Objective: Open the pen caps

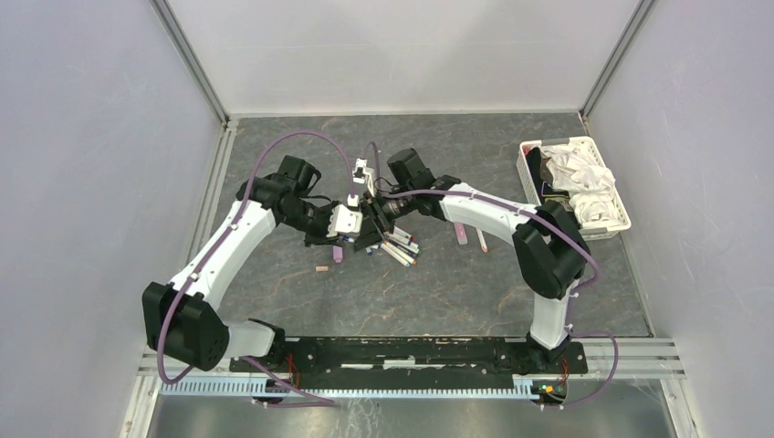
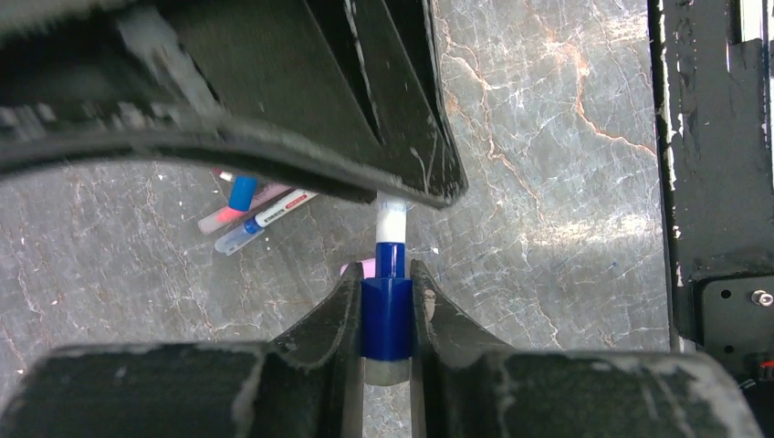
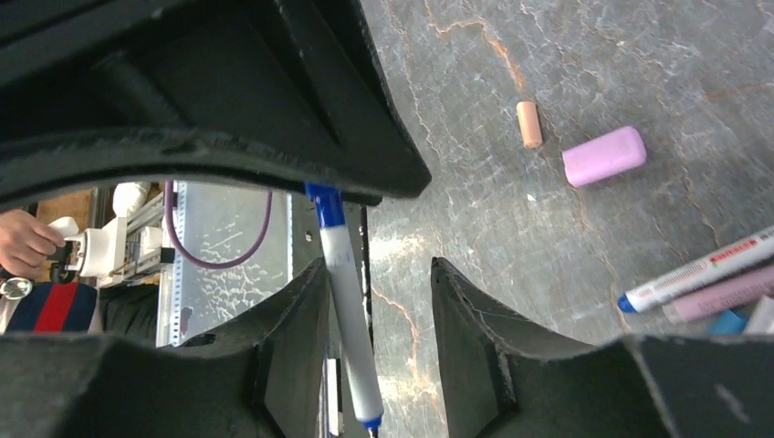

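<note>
Meeting nose to nose over the dark stone table (image 1: 475, 292), the two arms share one pen, with a heap of loose pens (image 1: 399, 248) just beneath both claws. The left gripper (image 2: 386, 274) is clenched on the blue cap (image 2: 386, 321). The white pen barrel (image 3: 349, 310) runs on from it into the right gripper (image 3: 374, 274), whose jaws stand apart, the barrel leaning against one finger. Beyond the right claw's tips, a pink cap (image 3: 603, 155) and a smaller orange cap (image 3: 528, 124) lie on the table just beside each other.
</note>
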